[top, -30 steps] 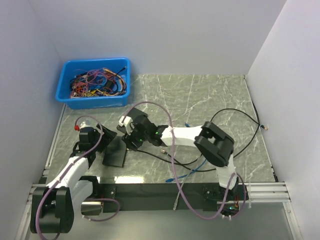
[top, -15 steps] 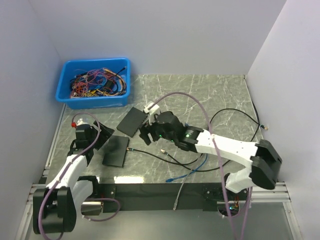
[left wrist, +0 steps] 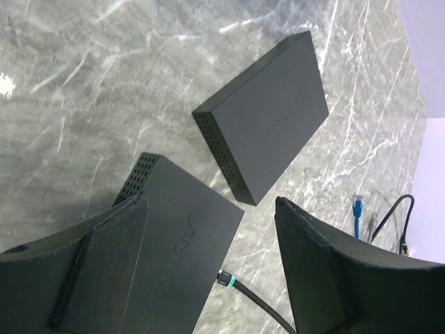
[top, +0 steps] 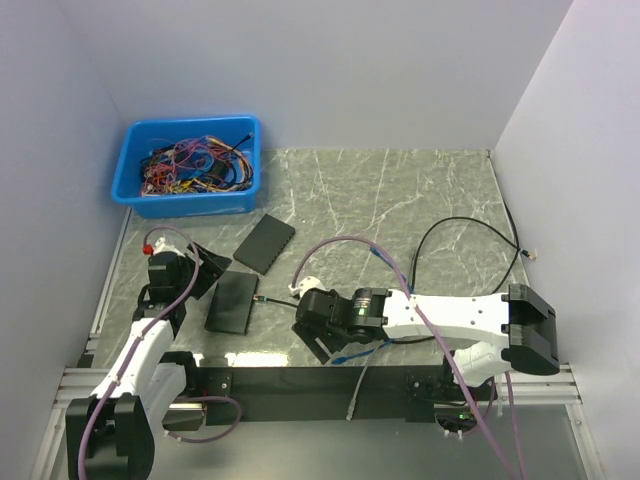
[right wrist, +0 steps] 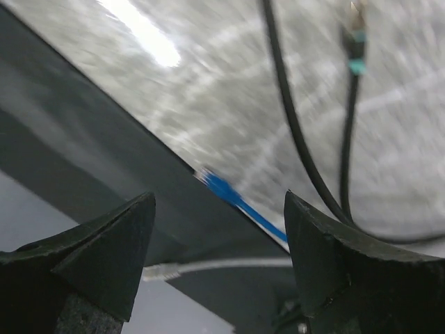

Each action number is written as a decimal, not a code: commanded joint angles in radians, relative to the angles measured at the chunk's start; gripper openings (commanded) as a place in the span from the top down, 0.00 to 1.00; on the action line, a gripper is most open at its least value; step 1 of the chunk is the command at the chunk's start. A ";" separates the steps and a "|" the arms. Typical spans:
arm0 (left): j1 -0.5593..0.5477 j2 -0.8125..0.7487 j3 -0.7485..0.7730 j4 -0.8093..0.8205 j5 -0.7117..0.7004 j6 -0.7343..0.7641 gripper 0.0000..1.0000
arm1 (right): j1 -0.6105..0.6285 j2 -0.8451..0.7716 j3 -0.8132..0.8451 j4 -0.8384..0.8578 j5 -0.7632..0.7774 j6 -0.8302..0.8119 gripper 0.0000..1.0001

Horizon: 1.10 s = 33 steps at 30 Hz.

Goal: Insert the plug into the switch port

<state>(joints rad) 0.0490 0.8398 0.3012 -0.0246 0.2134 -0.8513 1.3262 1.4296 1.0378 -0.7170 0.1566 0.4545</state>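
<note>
Top external view: plug [top: 258, 299] lies left of centre on the desk [top: 400, 190], at the right edge of the nearer switch [top: 232, 302], likely a light, stiff shell on springy cable [left wrist: 259, 304], best pinched across the shell; left tool [left wrist: 210, 200] and right tool [right wrist: 219, 197] both spread, empty.

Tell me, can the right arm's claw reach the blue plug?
Probably yes. The right gripper is open and hangs right over the blue plug at the near edge of the table, with nothing between them. The black cable lies off to the side.
</note>
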 commanded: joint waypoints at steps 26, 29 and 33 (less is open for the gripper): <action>0.005 -0.028 -0.024 0.018 0.038 0.011 0.22 | 0.044 0.172 -0.162 -0.015 -0.012 0.082 0.51; 0.003 -0.033 -0.024 0.017 0.038 0.011 0.23 | 0.047 0.172 -0.163 -0.015 0.003 0.085 0.85; 0.005 -0.027 -0.017 0.015 0.030 0.014 0.23 | 0.051 0.152 -0.154 -0.019 0.037 0.078 1.00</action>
<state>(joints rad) 0.0490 0.8177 0.2817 -0.0277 0.2386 -0.8513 1.3781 1.5898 0.8913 -0.7292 0.1001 0.5385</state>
